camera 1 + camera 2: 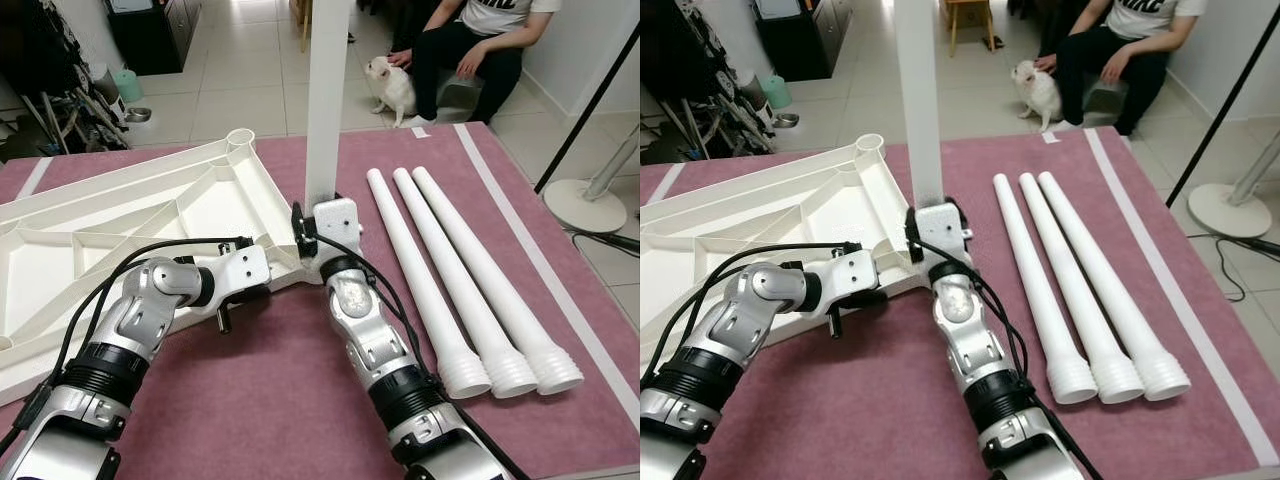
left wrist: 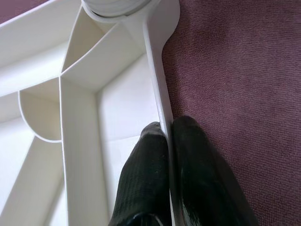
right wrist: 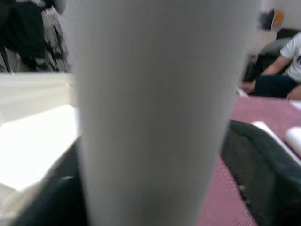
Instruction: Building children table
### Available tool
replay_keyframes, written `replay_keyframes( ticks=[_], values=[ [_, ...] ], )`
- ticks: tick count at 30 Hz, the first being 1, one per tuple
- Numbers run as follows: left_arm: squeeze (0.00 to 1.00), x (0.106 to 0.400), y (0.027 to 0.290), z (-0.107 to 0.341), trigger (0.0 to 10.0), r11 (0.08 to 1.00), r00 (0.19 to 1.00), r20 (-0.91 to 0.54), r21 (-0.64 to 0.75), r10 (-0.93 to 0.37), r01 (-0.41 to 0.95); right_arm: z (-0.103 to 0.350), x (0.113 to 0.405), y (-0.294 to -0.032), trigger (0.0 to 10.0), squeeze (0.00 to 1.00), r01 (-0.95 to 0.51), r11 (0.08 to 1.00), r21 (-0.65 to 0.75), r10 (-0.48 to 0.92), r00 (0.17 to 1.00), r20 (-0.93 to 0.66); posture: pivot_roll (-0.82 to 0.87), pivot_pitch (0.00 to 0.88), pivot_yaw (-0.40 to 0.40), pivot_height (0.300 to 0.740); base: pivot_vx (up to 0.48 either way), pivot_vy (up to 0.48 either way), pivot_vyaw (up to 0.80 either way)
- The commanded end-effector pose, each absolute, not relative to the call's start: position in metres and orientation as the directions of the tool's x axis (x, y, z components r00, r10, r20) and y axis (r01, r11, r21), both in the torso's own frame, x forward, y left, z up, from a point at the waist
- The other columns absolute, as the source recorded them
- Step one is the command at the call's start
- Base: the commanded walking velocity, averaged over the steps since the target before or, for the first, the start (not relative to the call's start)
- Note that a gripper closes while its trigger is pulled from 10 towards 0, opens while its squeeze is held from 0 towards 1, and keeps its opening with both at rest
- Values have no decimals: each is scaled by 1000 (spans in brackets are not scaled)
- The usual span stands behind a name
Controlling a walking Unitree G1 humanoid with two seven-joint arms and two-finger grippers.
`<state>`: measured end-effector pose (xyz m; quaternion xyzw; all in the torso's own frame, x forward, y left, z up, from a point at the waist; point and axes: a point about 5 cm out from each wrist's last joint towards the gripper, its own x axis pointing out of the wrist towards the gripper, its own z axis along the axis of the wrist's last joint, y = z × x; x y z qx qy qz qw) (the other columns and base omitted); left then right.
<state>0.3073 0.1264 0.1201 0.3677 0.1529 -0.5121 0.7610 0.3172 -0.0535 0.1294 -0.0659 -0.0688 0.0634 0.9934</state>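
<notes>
The white table top (image 1: 120, 220) lies upside down on the purple mat (image 1: 300, 400), its ribs facing up, on the left side of the scene. The left gripper (image 2: 168, 141) pinches the near edge wall of the table top, one black finger (image 2: 143, 179) inside the wall and the other outside, pressed together on it. The right gripper (image 3: 155, 155) holds one white table leg (image 1: 328, 90) upright at the near right corner of the table top; its fingers are clamped around the leg on both sides. Three more table legs (image 1: 470, 290) lie side by side on the mat, to the right. Far behind the mat, a person (image 1: 470, 50) sits beside a small white dog (image 1: 392, 88).
</notes>
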Motion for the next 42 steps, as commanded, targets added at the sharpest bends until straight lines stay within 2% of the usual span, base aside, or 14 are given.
replay_keyframes(
  ticks=[1, 2, 7, 11, 14, 16, 24, 28, 34, 38, 42],
  values=[
    [0, 312, 138, 118, 10000, 265, 532, -595, 480, -602, 836, 107, 316, -77, 10000, 1000, -39, 989, -145, 44, 998, 34, 63, 0, 98, 740, 0, 0, 0],
    [0, 312, 138, 118, 10000, 265, 532, -595, 480, -602, 836, 109, 316, -75, 10000, 0, -69, 988, -141, 76, 996, 47, 63, 0, 98, 740, 0, 0, 0],
    [0, 312, 137, 118, 10000, 266, 533, -595, 480, -602, 836, 118, 317, -74, 10000, 0, -138, 981, -139, 152, 984, 94, 62, 0, 99, 740, 0, 0, 0],
    [0, 312, 138, 117, 10000, 266, 533, -596, 480, -601, 836, 128, 317, -77, 10000, 0, -248, 959, -139, 267, 954, 138, 64, 0, 99, 740, 0, 0, 0],
    [0, 312, 138, 117, 10000, 266, 533, -596, 480, -601, 836, 129, 317, -78, 10000, 0, -260, 954, -148, 281, 949, 146, 64, 0, 99, 740, 0, 0, 0],
    [0, 312, 137, 117, 10000, 266, 532, -595, 480, -602, 836, 132, 316, -84, 10000, 0, -333, 932, -143, 352, 925, 143, 60, 0, 101, 740, 0, 0, 0],
    [0, 312, 137, 117, 10000, 265, 532, -594, 480, -604, 837, 134, 315, -88, 10000, 0, -386, 910, -149, 406, 903, 138, 57, 0, 103, 740, 0, 0, 0],
    [0, 313, 136, 118, 10000, 262, 529, -594, 479, -606, 838, 141, 318, -103, 10000, 0, -483, 861, -161, 503, 854, 129, 58, 0, 109, 740, 0, 0, 0],
    [0, 313, 136, 118, 10000, 260, 528, -595, 479, -606, 838, 146, 321, -106, 10000, 0, -532, 827, -180, 556, 822, 124, 62, 0, 111, 740, 0, 0, 0],
    [0, 312, 137, 118, 10000, 259, 527, -596, 479, -606, 839, 155, 324, -106, 10000, 0, -652, 731, -203, 677, 730, 93, 67, 0, 112, 740, 0, 0, 0],
    [0, 311, 137, 118, 10000, 259, 527, -597, 478, -605, 839, 158, 323, -106, 10000, 0, -694, 689, -209, 719, 690, 79, 67, 0, 112, 740, 0, 0, 0]
  ],
)
